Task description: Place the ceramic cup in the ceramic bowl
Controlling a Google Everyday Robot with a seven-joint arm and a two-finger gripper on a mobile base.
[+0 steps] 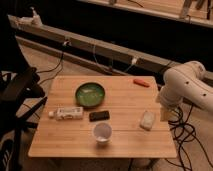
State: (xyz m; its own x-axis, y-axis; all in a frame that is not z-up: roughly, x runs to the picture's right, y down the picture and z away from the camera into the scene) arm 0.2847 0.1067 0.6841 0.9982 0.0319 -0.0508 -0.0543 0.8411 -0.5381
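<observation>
The white cup [102, 132] stands upright near the front edge of the wooden bench [127, 99], apart from the green bowl [90, 94] behind it. Between them lies a small black block [99, 115], with a white tube [67, 113] to its left. The hand [165, 114] hangs at the bench's right edge, just beside a pale packet [147, 120]. I cannot tell whether the hand is open or closed. An orange object [141, 82] lies near the back edge.

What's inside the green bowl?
The ceramic bowl holds only a pale sheen on its bottom; nothing covers its inside. The ceramic cup stands apart on the table. The claw hangs beside its right edge.
</observation>
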